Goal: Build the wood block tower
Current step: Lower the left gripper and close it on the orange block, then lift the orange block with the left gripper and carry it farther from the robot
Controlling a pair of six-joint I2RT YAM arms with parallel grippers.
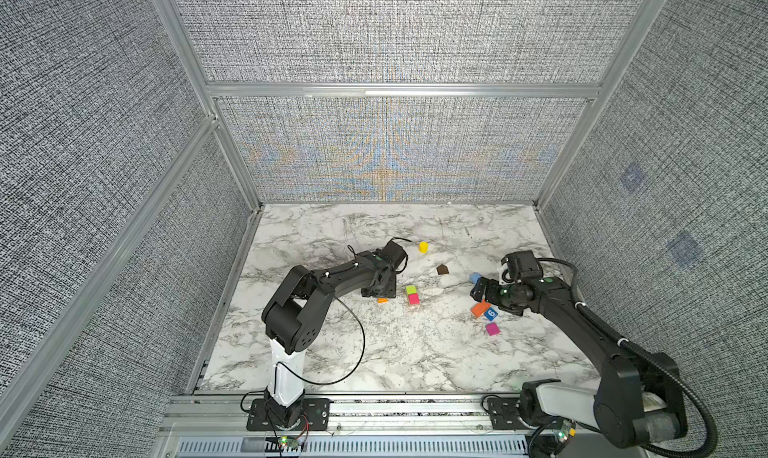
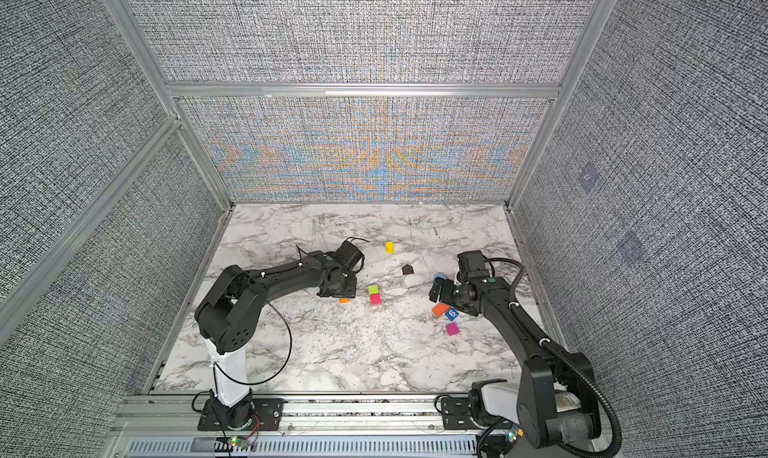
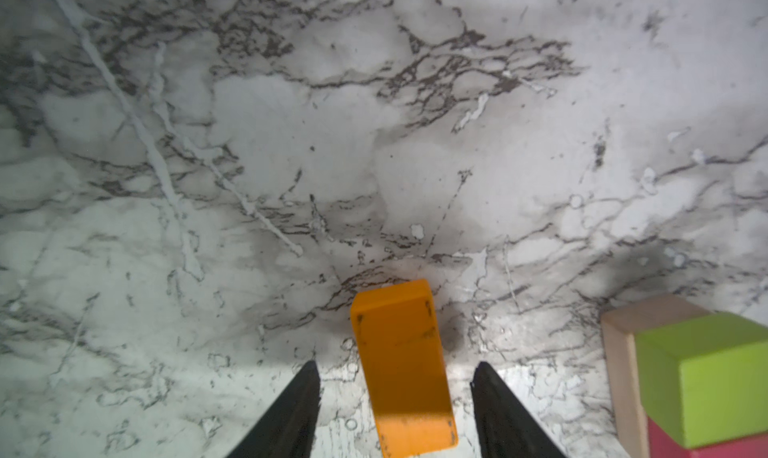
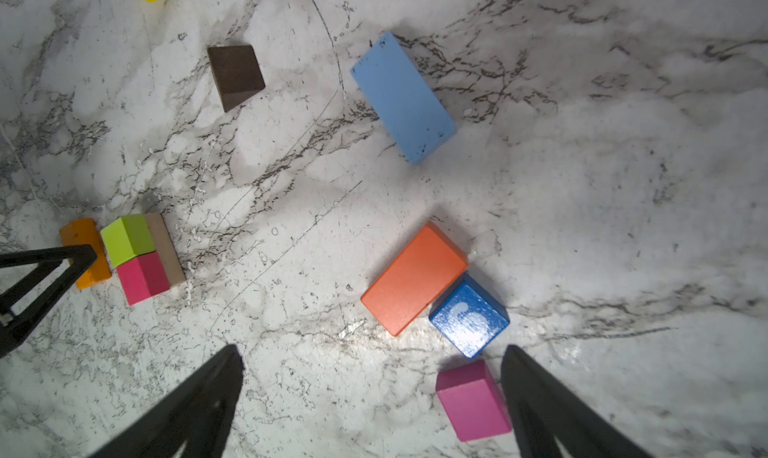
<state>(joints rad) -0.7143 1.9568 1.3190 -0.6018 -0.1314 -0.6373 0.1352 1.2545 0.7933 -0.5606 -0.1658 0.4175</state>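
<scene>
From above, the left gripper (image 1: 380,294) is mostly hidden under its own wrist, and only one end of a small orange brick (image 1: 382,300) pokes out beneath it. The left wrist view shows more: the two fingers (image 3: 305,397) stand on either side of that brick with a strip of marble table (image 3: 291,144) visible on each side, so the jaws are part-open and not touching it. That view also shows a tan brick (image 3: 621,352) pressed against the green cube (image 1: 411,289) and pink cube (image 1: 413,298). It hardly shows in both top views, and I cannot tell whether the cubes sit on it or beside it. There is no tower, only this little cluster near the middle of the table. The right gripper (image 4: 374,347) is spread wide and holds nothing, with the magenta cube (image 4: 471,399) just inside one finger. Near it the orange slab (image 4: 413,279) touches the blue cube (image 1: 491,314), whose white "6" reads clearly in both top views but is smeared by glare in the right wrist view. The light blue brick (image 4: 401,98), dark brown piece (image 4: 235,75) and yellow cylinder (image 1: 423,247) lie apart, farther back.
</scene>
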